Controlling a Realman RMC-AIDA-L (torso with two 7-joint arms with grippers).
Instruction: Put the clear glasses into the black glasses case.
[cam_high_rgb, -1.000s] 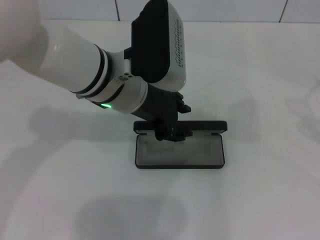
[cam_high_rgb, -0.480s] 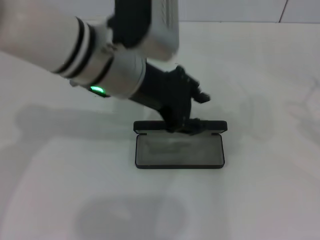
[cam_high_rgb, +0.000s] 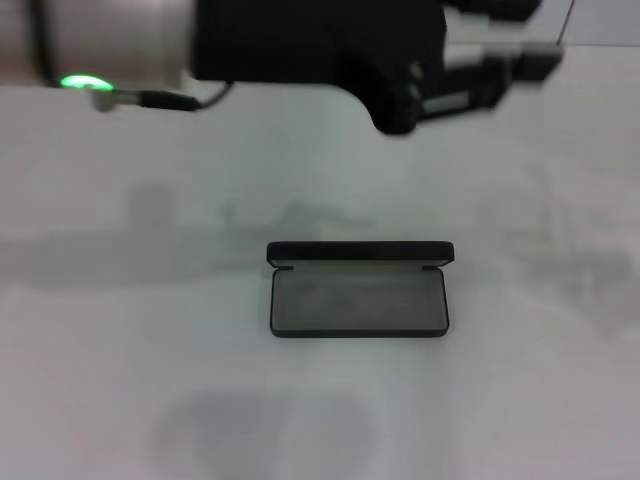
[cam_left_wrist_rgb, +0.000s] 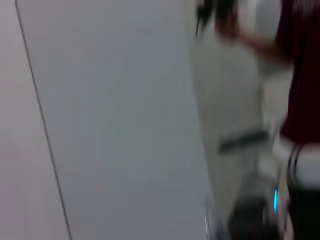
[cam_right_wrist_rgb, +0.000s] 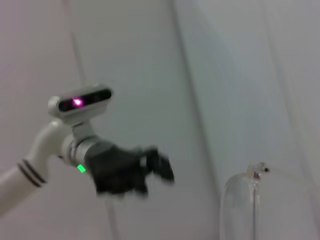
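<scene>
The black glasses case (cam_high_rgb: 360, 300) lies open in the middle of the table, lid standing up at its far side and only grey lining showing inside. My left gripper (cam_high_rgb: 398, 112) is raised high above and beyond the case, blurred by motion and holding nothing I can see. The right wrist view shows it far off as the left gripper (cam_right_wrist_rgb: 161, 167). The clear glasses (cam_right_wrist_rgb: 252, 200) hang close before the right wrist camera, off the table, with a small hinge at their top. The right gripper itself does not show.
The case sits on a white table (cam_high_rgb: 120, 380) with a tiled wall (cam_high_rgb: 150, 20) behind. Soft shadows fall on the table to the right of the case. The left wrist view shows a blurred white surface and a person in a dark red shirt.
My left arm has lifted away from the case's lid and swung up and to the right. The case stays open where it was.
</scene>
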